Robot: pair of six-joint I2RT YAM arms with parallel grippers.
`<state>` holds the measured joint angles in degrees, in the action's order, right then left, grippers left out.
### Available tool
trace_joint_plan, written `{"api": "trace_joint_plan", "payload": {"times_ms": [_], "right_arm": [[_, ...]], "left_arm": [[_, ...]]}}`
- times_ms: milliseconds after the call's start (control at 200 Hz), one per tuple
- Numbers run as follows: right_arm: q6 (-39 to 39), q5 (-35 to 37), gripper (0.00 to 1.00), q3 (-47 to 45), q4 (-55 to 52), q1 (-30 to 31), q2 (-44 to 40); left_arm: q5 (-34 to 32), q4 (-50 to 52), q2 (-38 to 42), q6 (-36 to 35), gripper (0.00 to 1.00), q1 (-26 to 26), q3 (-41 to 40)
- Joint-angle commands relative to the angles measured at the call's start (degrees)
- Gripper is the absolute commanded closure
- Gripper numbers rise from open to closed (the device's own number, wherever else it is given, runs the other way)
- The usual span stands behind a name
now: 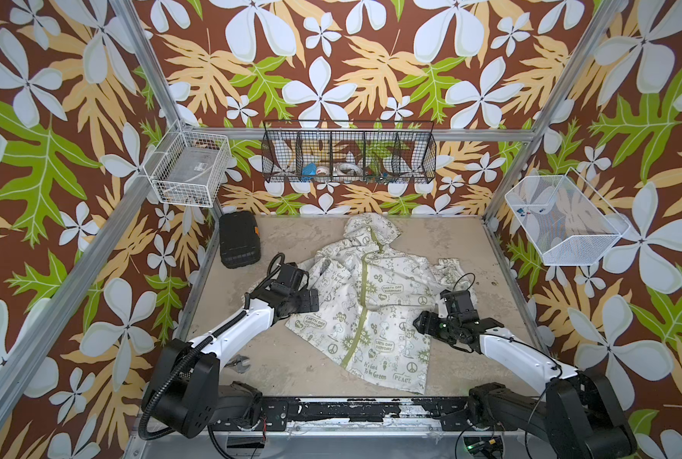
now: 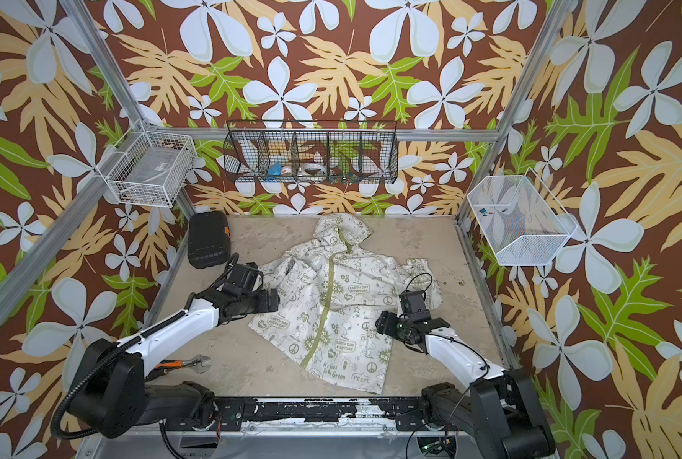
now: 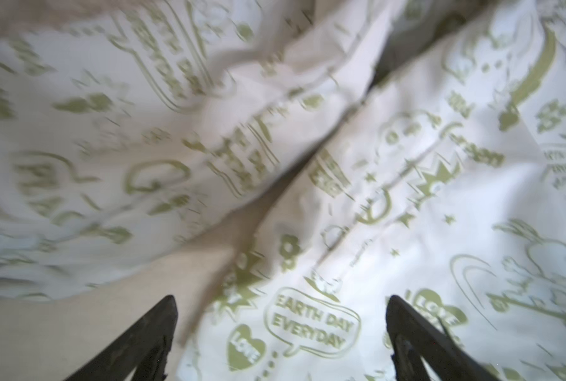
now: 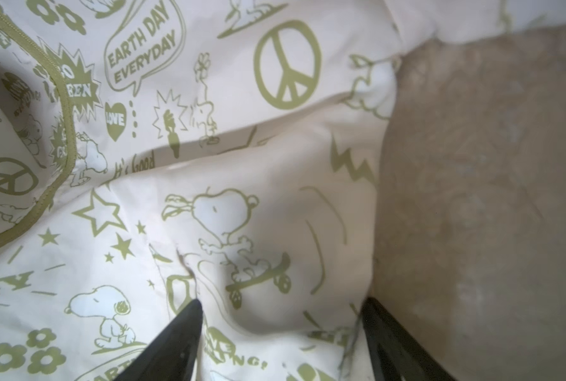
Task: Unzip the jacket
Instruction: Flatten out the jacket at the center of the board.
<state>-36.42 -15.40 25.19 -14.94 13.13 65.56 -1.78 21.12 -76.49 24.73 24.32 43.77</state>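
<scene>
- The crumpled cream jacket with green print (image 1: pixel 367 302) hogs the middle of the beige bench (image 1: pixel 275 357), with its hood almost at the back wall.
- A black ribbed plastic case (image 1: pixel 239 238) blocks the far left corner.
- A silver adjustable wrench with an orange handle (image 2: pixel 194 363) lies front left, beside the left arm.
- There's open bench front left and in the far right corner, so plenty of room to pass.
</scene>
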Motion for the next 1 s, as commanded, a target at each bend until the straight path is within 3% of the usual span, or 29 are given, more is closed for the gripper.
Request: {"api": "trace_joint_plan", "payload": {"times_ms": [0,245,350,405,520,636,711,866,991], "right_arm": [[-3.54,-3.56,0.26,-1.85,-3.77,0.1,-1.22],[-5.43,-4.71,0.36,-6.21,-0.9,0.04,-0.15],[-5.35,-1.08,0.48,-4.47,-2.54,-0.38,-0.91],[-5.32,-0.2,0.5,-3.32,-2.36,-1.51,-0.97],[-5.69,-2.74,0.5,-2.36,1.35,-7.04,1.11],[-4.33,-5.07,0.35,0.31,2.43,-13.92,5.98],[-2.33,-5.09,0.29,3.28,1.9,-16.8,8.73],[2.02,-7.56,0.29,11.83,1.46,-18.31,13.33],[3.78,-9.01,0.28,18.37,1.91,-18.23,16.31]], "left_arm": [[2.19,-0.99,-0.29,6.04,0.06,1.61,-3.31],[1.25,-5.83,-5.46,11.88,0.15,1.61,-7.83],[3.11,-5.92,-8.86,14.42,0.34,1.61,-8.22],[4.5,-7.04,-8.89,16.63,0.42,1.76,-10.11],[5.98,-12.57,-2.5,24.94,0.64,3.21,-18.74],[8.6,-12.66,4.44,31.96,0.83,4.77,-25.85],[8.35,-9.14,9.33,34.77,0.89,7.15,-28.05],[5.33,1.88,22.2,39.99,1.0,11.34,-28.21],[2.72,8.74,28.56,41.89,1.0,11.92,-25.47]]}}
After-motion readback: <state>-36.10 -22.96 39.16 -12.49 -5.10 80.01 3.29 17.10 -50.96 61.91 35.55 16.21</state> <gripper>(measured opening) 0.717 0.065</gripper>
